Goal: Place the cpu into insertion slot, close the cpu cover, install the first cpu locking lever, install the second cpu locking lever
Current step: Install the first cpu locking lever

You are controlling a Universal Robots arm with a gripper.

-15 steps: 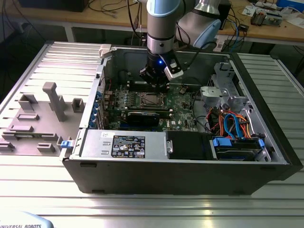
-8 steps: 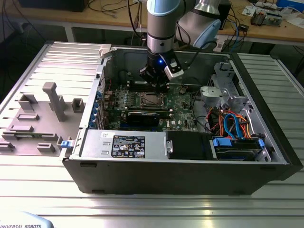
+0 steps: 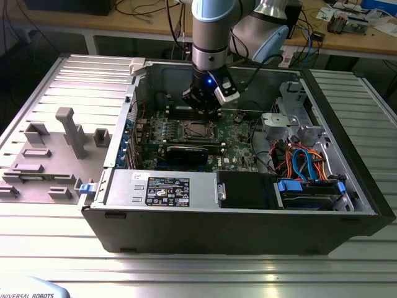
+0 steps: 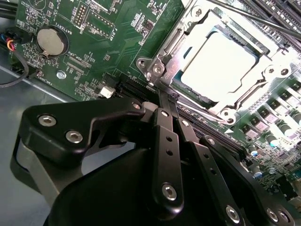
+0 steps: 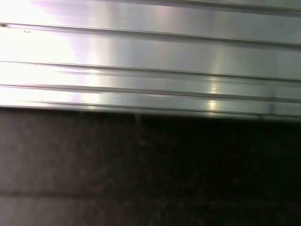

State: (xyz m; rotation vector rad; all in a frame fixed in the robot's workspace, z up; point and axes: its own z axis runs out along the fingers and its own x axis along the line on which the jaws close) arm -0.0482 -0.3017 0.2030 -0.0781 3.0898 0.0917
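Cpu (image 4: 217,64) already sits in the insertion slot (image 4: 162,56) under the closed cpu cover (image 4: 263,52); levers look unfinished; gripper (image 4: 165,101) jaws closed, at its 7 o'clock

Arm (image 3: 211,28): silver-grey tube, pale blue joint caps, blue light at wrist. Claw (image 4: 164,101): matte black linkage bars, silver screws, black housing.

**Metal sheen, matt plastic**

The cpu (image 4: 217,63) has a smooth, pale metal top that glares under the light. The cpu cover (image 4: 188,33) is bright silvery metal (brushed-looking at its edges). The gripper (image 4: 169,101) is matt black with shiny screw heads. The motherboard (image 4: 127,37) is glossy green. The desk (image 3: 198,273) is ribbed, satin aluminium.
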